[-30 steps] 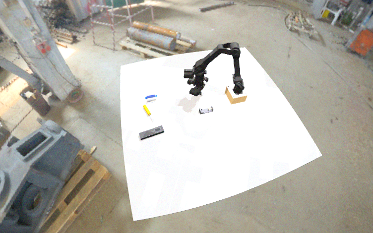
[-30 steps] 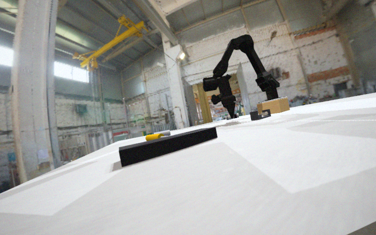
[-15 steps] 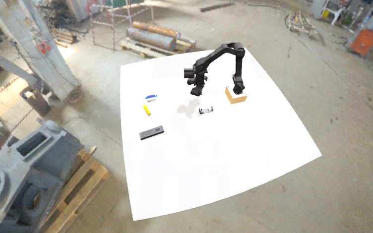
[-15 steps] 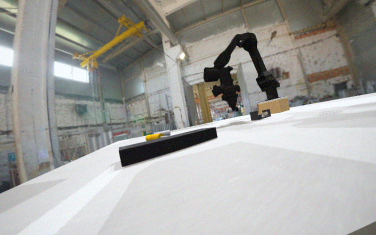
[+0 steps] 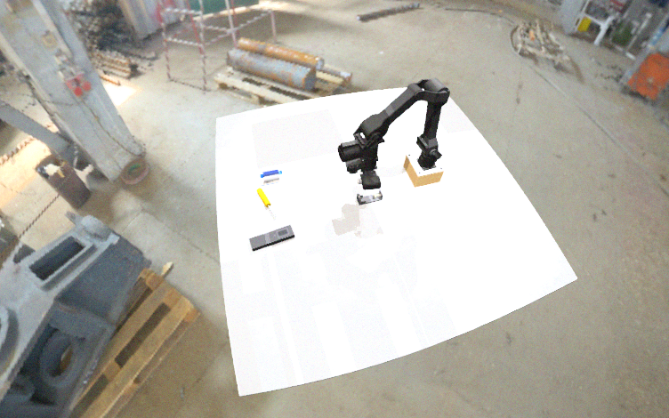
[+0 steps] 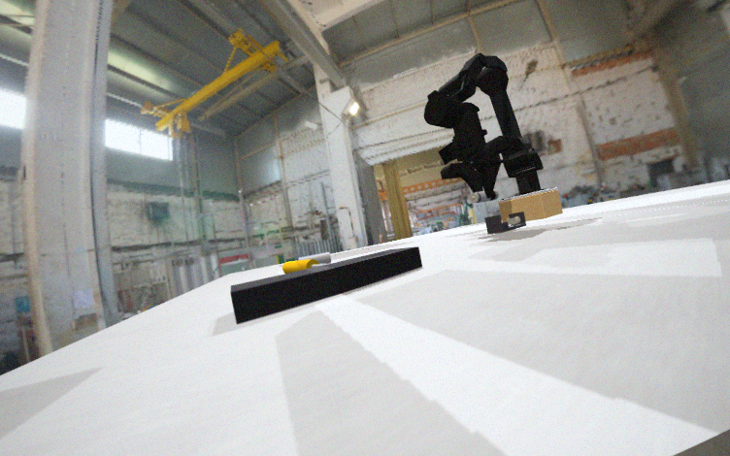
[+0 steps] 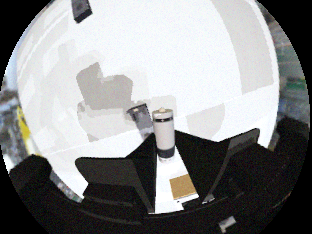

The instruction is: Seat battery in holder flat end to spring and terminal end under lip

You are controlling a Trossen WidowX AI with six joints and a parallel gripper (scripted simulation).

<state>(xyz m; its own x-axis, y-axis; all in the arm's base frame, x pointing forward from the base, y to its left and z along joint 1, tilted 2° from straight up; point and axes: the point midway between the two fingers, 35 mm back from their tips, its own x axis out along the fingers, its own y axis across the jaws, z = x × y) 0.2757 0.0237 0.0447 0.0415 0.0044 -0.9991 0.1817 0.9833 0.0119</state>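
My gripper [image 5: 369, 187] [image 6: 485, 194] [image 7: 163, 135] is shut on the battery [image 7: 163, 131], a white cylinder with a dark band that points out between the fingers. The gripper hangs a little above the small dark battery holder [image 5: 369, 197] [image 6: 505, 221], which lies on the white table [image 5: 394, 295]. In the wrist view the holder [image 7: 139, 116] shows just left of the battery's tip. In the top view the fingers hide the battery. I cannot tell which end of the battery faces the holder's spring.
The arm's wooden base block [image 5: 423, 174] [image 6: 530, 206] stands right of the holder. Far left lie a black flat box [image 5: 271, 237] [image 6: 322, 279] [image 7: 80, 4], a yellow-handled screwdriver [image 5: 263, 196] [image 6: 298, 265] and a blue-and-white item [image 5: 270, 173].
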